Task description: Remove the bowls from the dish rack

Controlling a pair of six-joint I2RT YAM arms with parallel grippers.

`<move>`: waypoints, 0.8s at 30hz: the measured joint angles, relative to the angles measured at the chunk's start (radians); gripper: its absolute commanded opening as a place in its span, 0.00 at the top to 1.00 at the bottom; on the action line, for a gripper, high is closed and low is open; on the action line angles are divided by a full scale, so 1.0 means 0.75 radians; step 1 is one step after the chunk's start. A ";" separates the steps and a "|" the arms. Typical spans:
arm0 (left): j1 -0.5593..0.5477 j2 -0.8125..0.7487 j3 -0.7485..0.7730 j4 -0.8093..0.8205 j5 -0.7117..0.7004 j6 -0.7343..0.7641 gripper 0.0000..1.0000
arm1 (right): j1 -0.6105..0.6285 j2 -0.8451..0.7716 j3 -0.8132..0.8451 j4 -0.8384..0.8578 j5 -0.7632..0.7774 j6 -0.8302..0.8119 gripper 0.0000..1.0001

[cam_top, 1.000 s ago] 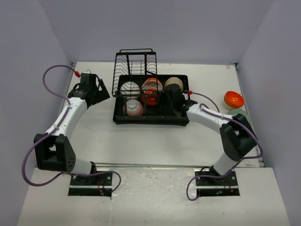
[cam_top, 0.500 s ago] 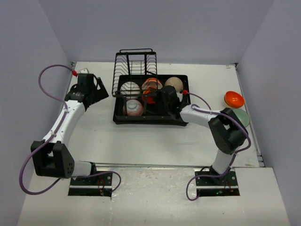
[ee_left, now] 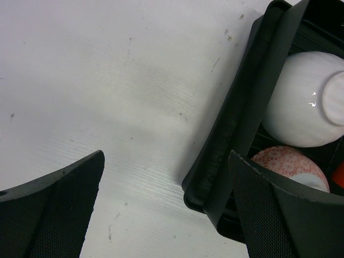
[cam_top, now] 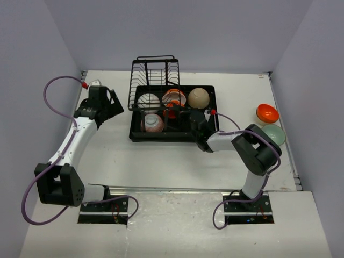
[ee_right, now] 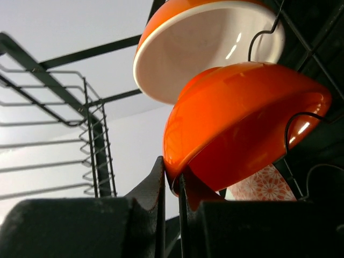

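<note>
The black dish rack [cam_top: 161, 137] stands at mid-table with its upright wire section [cam_top: 155, 70] at the far end. In it lie a white bowl [cam_top: 148, 100], an orange bowl with a white inside [cam_top: 175, 96], a beige bowl [cam_top: 198, 97], a pink patterned bowl [cam_top: 152, 123] and a plain orange bowl [cam_top: 171, 112]. My right gripper [cam_top: 180, 114] is low in the rack, shut on the plain orange bowl's [ee_right: 242, 123] rim; its jaws [ee_right: 173, 177] pinch the upper edge. My left gripper [cam_top: 111, 102] is open and empty, left of the rack, above the bare table.
An orange bowl [cam_top: 267, 113] and a pale green bowl [cam_top: 274, 134] sit on the table at the right edge. The left wrist view shows the white bowl [ee_left: 306, 102] and the pink patterned bowl [ee_left: 285, 161] inside the rack. Rack wires [ee_right: 91, 145] rise close beside the right gripper.
My right arm's elbow has swung left and its wrist has sunk toward the rack's near side, uncovering the beige bowl. The left arm has shifted slightly.
</note>
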 measured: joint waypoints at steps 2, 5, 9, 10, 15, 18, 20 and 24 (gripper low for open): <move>0.000 -0.003 -0.021 0.014 -0.002 0.000 0.04 | 0.005 0.019 -0.054 0.135 0.001 -0.044 1.00; 0.000 -0.003 -0.055 0.038 -0.003 -0.001 0.03 | 0.010 0.090 -0.134 0.413 -0.004 -0.135 1.00; 0.000 -0.003 -0.093 0.060 -0.011 -0.001 0.03 | 0.011 0.188 -0.184 0.687 -0.034 -0.228 1.00; 0.000 -0.003 -0.099 0.064 -0.012 0.000 0.03 | 0.011 0.201 -0.188 0.721 -0.040 -0.246 1.00; 0.000 -0.003 -0.115 0.084 -0.015 -0.001 0.03 | 0.009 0.214 -0.195 0.775 -0.078 -0.344 1.00; 0.000 -0.003 -0.115 0.094 -0.016 0.000 0.03 | 0.009 0.197 -0.188 0.755 -0.102 -0.397 1.00; 0.000 -0.003 -0.115 0.095 -0.017 0.000 0.03 | 0.009 0.167 -0.182 0.713 -0.117 -0.435 1.00; 0.000 -0.003 -0.115 0.095 -0.018 0.000 0.03 | 0.012 0.082 -0.176 0.607 -0.146 -0.504 1.00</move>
